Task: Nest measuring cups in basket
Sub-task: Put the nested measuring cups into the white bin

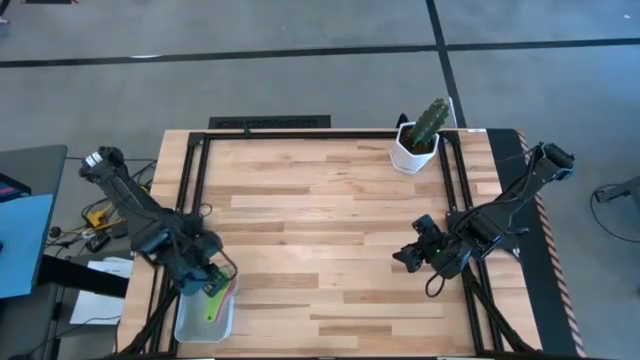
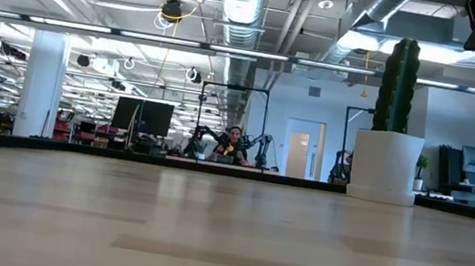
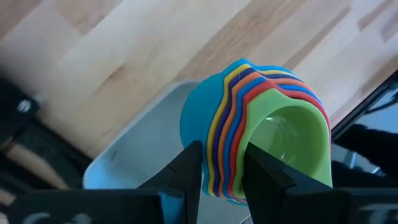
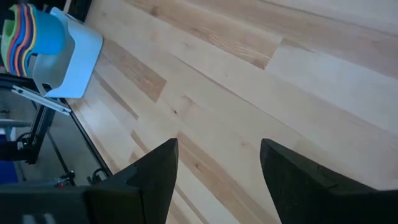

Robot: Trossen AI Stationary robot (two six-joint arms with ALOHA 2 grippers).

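Observation:
The measuring cups (image 3: 267,118) are nested into one stack, teal outermost and green innermost, with yellow, purple, blue, red-orange and pink rims between. My left gripper (image 3: 224,163) is shut on the stack at the table's near left corner, over the pale basket (image 1: 190,325). The stack (image 4: 31,34) lies tipped on its side, showing above the basket's wall (image 4: 81,56). In the high view a green handle (image 1: 213,303) shows over the basket's inside. My right gripper (image 4: 217,162) is open above bare wood at the table's right, touching nothing. My left gripper pinches the layered walls of the nested cups at their rims (image 3: 225,149). One finger (image 3: 264,177) is inside the green innermost bowl and the other finger (image 3: 186,171) is against the teal outer cup. The stack is tipped on its side over the basket; whether it touches the basket I cannot tell.
A cactus in a white faceted pot (image 1: 415,150) stands near the table's far right corner, also in the low view as the cactus pot (image 2: 385,166). Bare wooden tabletop (image 1: 320,230) lies between the arms. Black rails run along the table's left and right sides.

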